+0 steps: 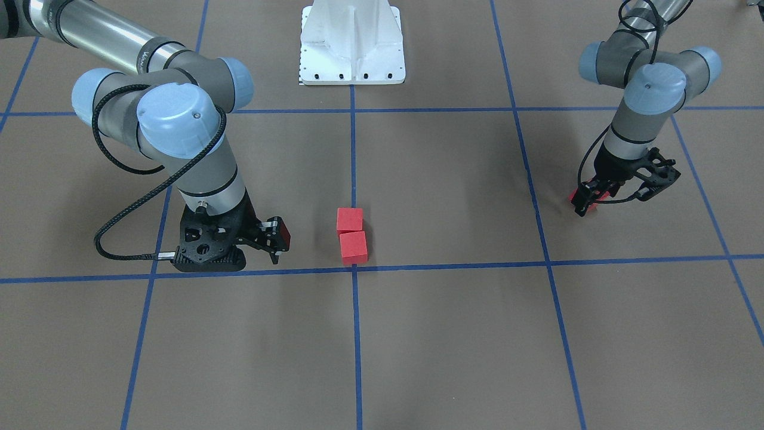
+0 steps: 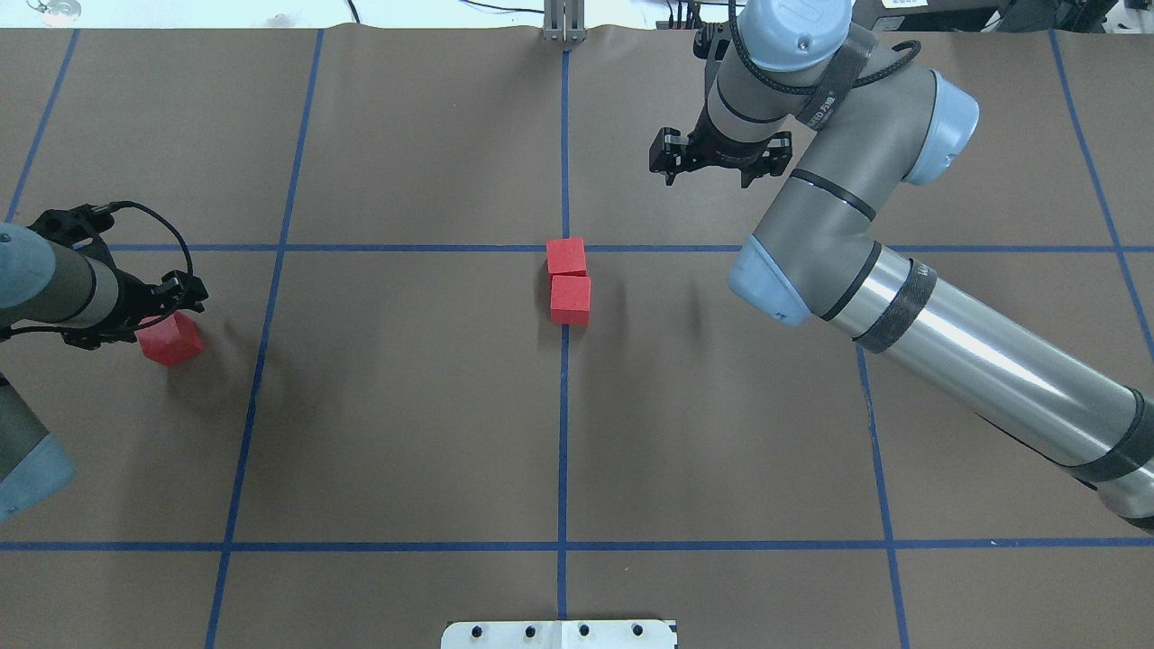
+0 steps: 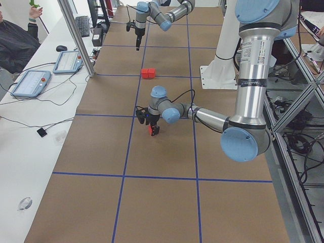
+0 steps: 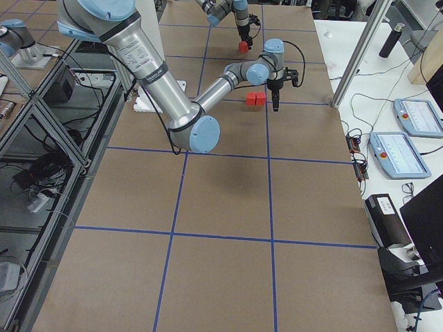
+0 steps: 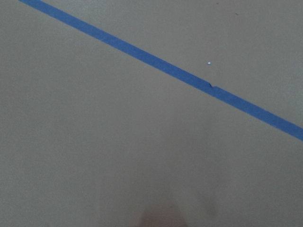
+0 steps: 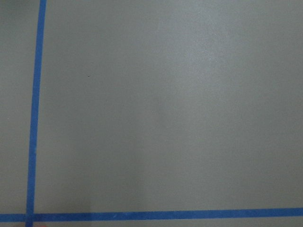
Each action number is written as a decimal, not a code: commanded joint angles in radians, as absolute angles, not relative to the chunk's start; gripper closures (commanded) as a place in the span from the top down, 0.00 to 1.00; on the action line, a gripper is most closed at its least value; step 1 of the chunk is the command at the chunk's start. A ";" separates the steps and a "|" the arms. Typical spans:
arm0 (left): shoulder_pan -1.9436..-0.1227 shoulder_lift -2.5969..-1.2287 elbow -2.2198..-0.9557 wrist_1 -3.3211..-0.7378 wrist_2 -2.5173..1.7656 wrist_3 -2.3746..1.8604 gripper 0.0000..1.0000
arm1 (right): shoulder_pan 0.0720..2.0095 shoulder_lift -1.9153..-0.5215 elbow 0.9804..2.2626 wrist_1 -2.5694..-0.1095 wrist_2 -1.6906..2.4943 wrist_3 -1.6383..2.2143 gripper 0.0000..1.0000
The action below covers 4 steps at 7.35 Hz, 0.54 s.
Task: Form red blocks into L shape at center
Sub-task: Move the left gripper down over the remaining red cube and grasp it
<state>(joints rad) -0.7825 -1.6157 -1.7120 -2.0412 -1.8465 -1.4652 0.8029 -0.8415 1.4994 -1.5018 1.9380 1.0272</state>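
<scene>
Two red blocks lie touching in a short line at the center crossing, just on the robot's side of it; they also show in the front view. The third red block is far out on the left. My left gripper is open around it, low over the surface, slightly tilted. My right gripper points down beside the pair, apart from it. It holds nothing and its fingers look apart. Both wrist views show only brown surface and blue tape.
The white robot base stands at the robot's edge of the table. Blue tape lines grid the brown surface. Monitors, tablets and cables lie on the white side bench beyond the far edge.
</scene>
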 commanded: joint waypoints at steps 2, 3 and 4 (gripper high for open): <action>-0.784 -1.605 -1.721 -2.040 -1.847 -1.465 0.72 | 0.798 -0.842 1.499 -1.502 1.936 1.029 0.99; -0.784 -1.603 -1.721 -2.040 -1.848 -1.470 0.54 | 0.796 -0.842 1.499 -1.502 1.933 1.031 0.99; -0.785 -1.579 -1.748 -2.040 -1.847 -1.471 0.23 | 0.795 -0.842 1.499 -1.502 1.925 1.029 0.99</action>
